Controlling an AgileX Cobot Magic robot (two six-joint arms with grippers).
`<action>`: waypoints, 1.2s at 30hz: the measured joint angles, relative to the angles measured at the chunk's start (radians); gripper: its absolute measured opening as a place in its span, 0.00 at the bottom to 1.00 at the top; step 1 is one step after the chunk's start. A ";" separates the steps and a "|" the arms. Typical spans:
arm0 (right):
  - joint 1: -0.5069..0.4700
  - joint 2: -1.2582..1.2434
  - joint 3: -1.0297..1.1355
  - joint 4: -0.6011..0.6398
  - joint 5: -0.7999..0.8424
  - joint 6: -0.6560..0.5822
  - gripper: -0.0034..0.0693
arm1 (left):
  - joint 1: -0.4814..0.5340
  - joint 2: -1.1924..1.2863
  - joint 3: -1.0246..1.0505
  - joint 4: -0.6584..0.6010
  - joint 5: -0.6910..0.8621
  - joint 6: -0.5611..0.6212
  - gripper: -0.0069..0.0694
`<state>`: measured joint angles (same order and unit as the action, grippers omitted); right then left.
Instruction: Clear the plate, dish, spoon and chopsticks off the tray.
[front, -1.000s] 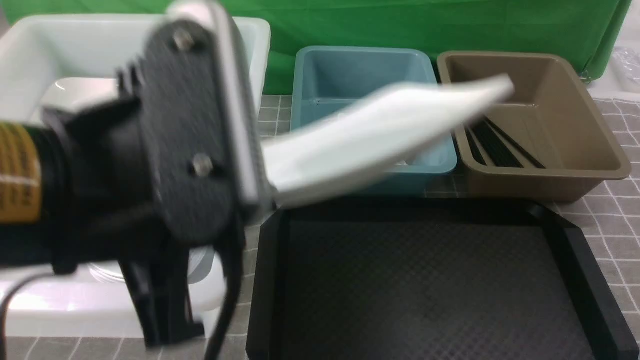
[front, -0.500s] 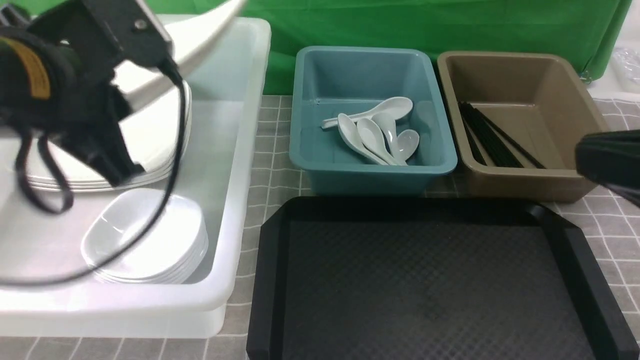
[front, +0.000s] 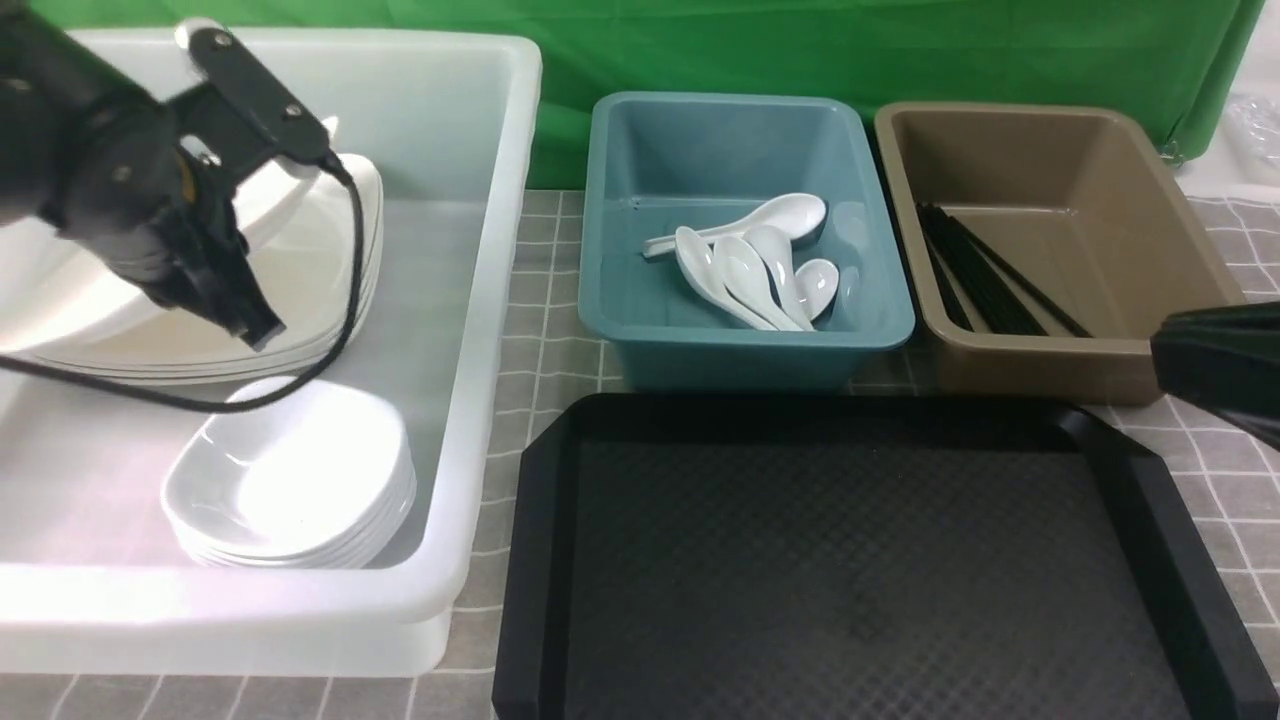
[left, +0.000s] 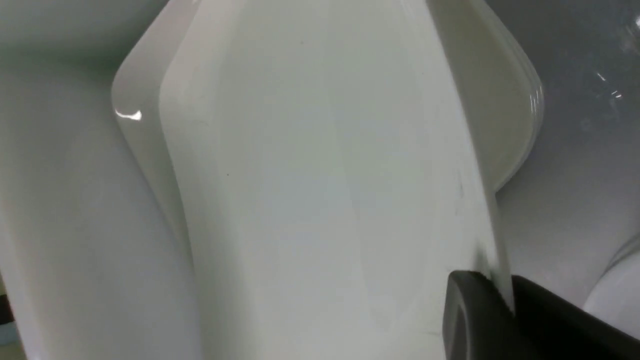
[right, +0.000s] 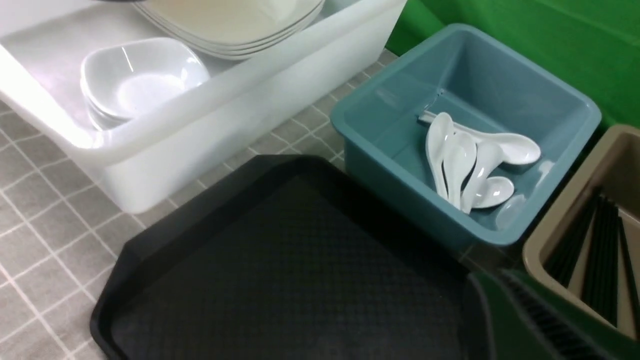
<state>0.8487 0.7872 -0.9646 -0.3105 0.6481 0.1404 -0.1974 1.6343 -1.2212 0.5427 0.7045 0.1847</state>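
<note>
Left gripper (left: 492, 305) reaches into the white bin's (front: 500, 300) far end, clamped on the plate's (left: 320, 200) rim above the plate stack. Right gripper (front: 1215, 365) closed, empty, beside the bare tray (front: 860, 560). Five spoons (front: 760, 265) counted.

This looks like a staged test bench for dish sorting rather than a working kitchen. A plain green cloth backdrop (front: 900, 50) hangs behind a grey grid-patterned tablecloth (front: 545, 300). Along the table's far edge stand a translucent white plastic crate (front: 480, 250), a teal plastic tub (front: 620, 300) and a brown plastic tub (front: 1180, 200).
</note>
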 joint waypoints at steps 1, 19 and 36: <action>0.000 0.000 0.000 0.000 0.002 0.000 0.08 | 0.000 0.003 -0.004 0.000 0.000 0.000 0.13; 0.000 0.000 0.000 0.049 0.058 -0.006 0.08 | -0.001 0.186 -0.058 0.002 -0.105 -0.061 0.32; 0.000 0.000 0.000 0.151 0.119 -0.003 0.08 | -0.003 0.034 -0.058 -0.359 -0.193 -0.051 0.62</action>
<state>0.8487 0.7872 -0.9646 -0.1593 0.7671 0.1378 -0.2000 1.6681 -1.2790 0.1838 0.5116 0.1332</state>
